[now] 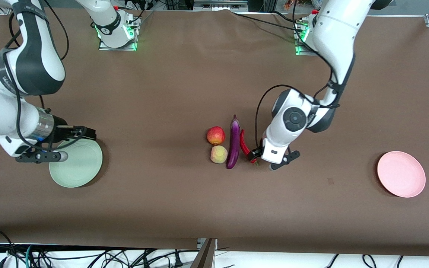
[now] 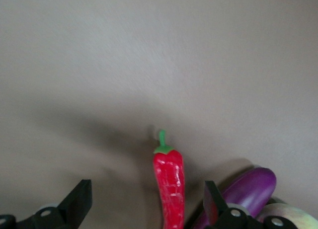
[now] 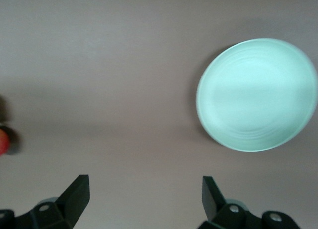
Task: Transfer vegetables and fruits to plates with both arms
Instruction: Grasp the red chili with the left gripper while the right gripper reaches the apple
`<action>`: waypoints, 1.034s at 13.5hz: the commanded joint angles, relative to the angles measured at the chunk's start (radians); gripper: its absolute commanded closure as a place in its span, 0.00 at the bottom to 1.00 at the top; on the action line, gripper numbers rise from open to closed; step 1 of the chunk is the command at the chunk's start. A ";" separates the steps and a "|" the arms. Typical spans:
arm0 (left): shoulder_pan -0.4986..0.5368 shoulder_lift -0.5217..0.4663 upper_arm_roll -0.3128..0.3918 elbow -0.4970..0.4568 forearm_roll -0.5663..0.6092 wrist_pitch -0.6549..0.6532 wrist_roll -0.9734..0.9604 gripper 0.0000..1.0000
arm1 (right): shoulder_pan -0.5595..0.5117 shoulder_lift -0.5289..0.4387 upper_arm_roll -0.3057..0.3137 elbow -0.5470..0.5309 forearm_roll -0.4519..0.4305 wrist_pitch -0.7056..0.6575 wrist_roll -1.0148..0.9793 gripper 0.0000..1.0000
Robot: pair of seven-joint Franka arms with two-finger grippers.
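Observation:
The red chili pepper [image 1: 243,143] lies beside the purple eggplant [image 1: 233,143] at mid-table. The red-orange apple [image 1: 215,135] and the paler peach [image 1: 218,154] lie on the eggplant's other flank. My left gripper [image 1: 253,155] is open and low over the chili's nearer end. In the left wrist view the chili [image 2: 169,187] lies between the fingers of the left gripper [image 2: 146,201], close to the finger by the eggplant [image 2: 248,191]. My right gripper [image 1: 88,133] is open and empty over the edge of the mint green plate [image 1: 76,169]. The pink plate [image 1: 401,174] is empty.
The brown table cloth [image 1: 169,93] is bare around the produce. The two plates sit at the two ends of the table, each far from the produce. The right wrist view shows the green plate [image 3: 257,94] and a sliver of the apple [image 3: 3,140].

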 commanded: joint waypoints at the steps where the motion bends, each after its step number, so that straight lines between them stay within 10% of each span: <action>1: -0.029 0.039 0.014 0.035 -0.023 0.015 -0.018 0.03 | 0.056 0.020 0.000 0.000 0.051 0.019 0.090 0.00; 5: -0.030 0.079 0.014 0.035 -0.017 0.085 -0.015 0.25 | 0.182 0.101 0.000 -0.001 0.067 0.115 0.144 0.00; 9: -0.029 0.082 0.014 0.035 -0.010 0.085 0.000 0.90 | 0.275 0.169 0.001 -0.001 0.147 0.181 0.175 0.00; 14: -0.007 0.004 0.024 0.032 -0.005 -0.021 0.058 0.98 | 0.436 0.255 -0.002 -0.001 0.139 0.341 0.330 0.00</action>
